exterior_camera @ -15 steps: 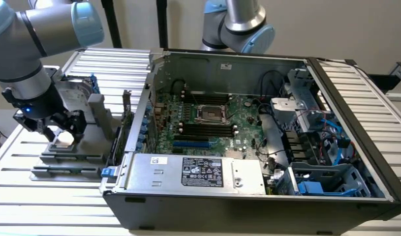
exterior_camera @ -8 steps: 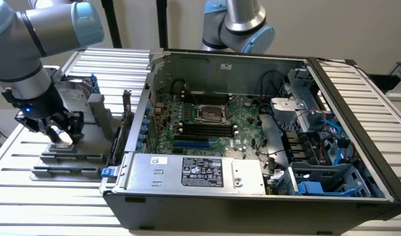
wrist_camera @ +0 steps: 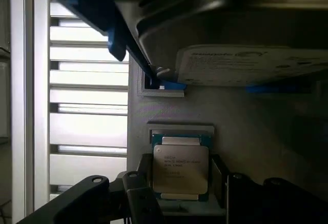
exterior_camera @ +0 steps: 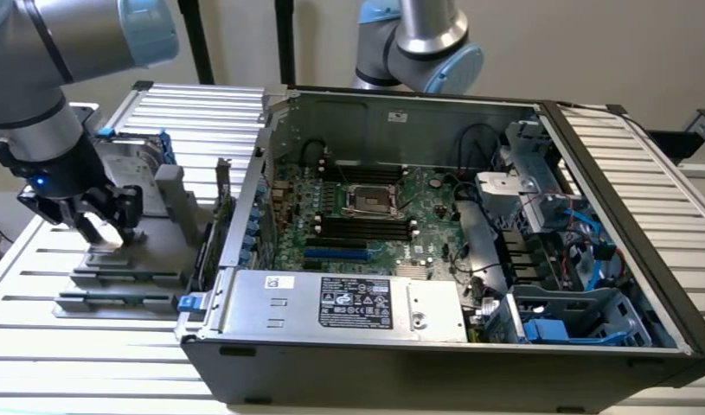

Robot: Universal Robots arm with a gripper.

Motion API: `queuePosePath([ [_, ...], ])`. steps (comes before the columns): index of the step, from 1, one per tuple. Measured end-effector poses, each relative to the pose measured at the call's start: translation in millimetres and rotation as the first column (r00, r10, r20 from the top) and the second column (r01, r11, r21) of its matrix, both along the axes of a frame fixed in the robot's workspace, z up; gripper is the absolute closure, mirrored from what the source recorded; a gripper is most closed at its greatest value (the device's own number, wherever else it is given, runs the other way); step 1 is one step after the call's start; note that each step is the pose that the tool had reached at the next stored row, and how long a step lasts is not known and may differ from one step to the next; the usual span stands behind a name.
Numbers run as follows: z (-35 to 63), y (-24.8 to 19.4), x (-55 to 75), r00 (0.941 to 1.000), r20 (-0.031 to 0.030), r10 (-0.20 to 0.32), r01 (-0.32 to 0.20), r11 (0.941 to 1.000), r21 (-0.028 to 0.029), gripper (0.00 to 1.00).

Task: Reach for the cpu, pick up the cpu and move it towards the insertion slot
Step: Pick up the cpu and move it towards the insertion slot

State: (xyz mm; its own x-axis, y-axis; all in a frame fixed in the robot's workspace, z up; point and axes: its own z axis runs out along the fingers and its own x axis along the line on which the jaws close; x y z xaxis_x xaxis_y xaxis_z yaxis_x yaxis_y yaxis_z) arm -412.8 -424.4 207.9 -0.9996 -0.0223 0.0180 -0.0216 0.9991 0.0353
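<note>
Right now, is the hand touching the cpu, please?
Cannot tell: in the wrist view the hand straddles the cpu, but neither contact nor gap shows plainly.

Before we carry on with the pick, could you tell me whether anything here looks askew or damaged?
Nothing stands out. The cpu lies flat and square in its grey holder, right under the gripper. Inside the open case, the insertion slot sits straight on the green board.

Pale wall (exterior_camera: 629,43), slatted metal table (exterior_camera: 52,346)
</note>
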Motion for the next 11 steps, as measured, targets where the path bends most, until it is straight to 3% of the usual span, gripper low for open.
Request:
queuePosePath([
  [11,50.0,-0.8,1.7,1.0000,-0.0001,0.000,0.000,1.0000,0.0000,0.45],
])
